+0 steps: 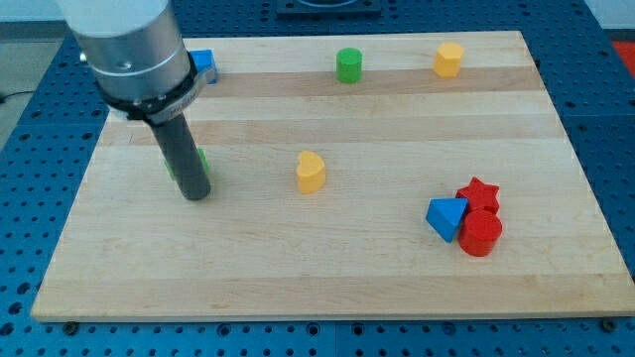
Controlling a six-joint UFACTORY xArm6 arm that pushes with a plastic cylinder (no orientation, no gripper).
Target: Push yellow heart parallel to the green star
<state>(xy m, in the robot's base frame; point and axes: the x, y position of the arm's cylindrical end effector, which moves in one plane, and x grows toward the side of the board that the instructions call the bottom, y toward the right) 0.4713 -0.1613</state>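
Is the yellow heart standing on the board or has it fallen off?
On the board: the yellow heart sits flat near the wooden board's middle, far from any edge.

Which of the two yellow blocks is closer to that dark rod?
The yellow heart in the middle of the board. The other yellow block sits far off at the view's top right, while my tip is left of the heart.

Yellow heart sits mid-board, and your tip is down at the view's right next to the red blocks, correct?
Not quite. The yellow heart does sit mid-board, but my tip is at the view's left, against a mostly hidden green block, far from the red blocks. The camera view shows this.
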